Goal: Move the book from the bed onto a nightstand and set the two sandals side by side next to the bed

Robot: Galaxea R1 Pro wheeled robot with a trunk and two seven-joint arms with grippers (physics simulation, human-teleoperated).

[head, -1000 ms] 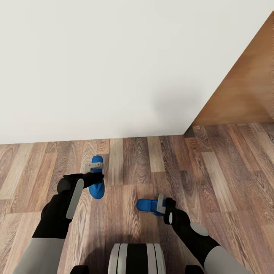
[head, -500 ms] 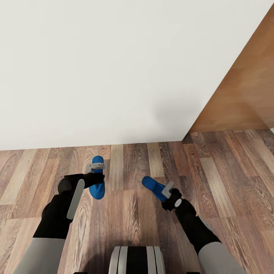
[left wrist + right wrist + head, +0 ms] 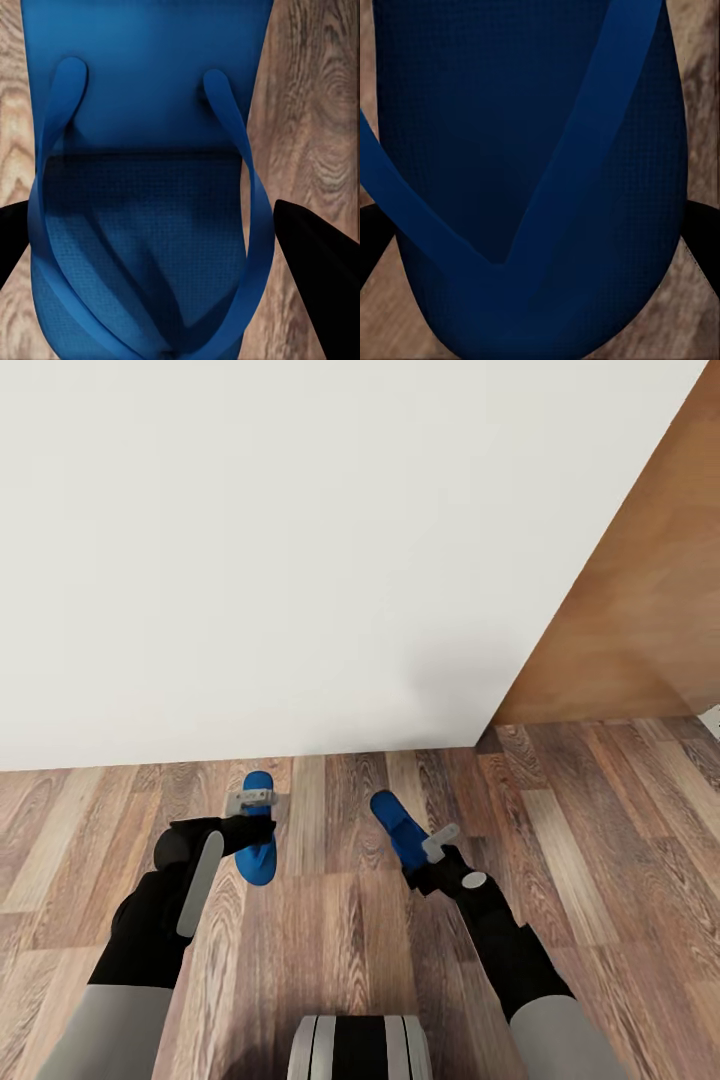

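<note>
One blue sandal (image 3: 256, 838) is gripped by the left gripper (image 3: 256, 830), the other sandal (image 3: 400, 828) by the right gripper (image 3: 432, 857); both are held above the wood floor (image 3: 330, 900), near the white wall (image 3: 300, 560).

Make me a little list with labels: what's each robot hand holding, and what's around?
left gripper: shut on left sandal, bright blue
right gripper: shut on right sandal, bright blue, angled toward the wall
floor: wood planks
wall: plain white, straight ahead
wooden panel: brown, at the right
</note>
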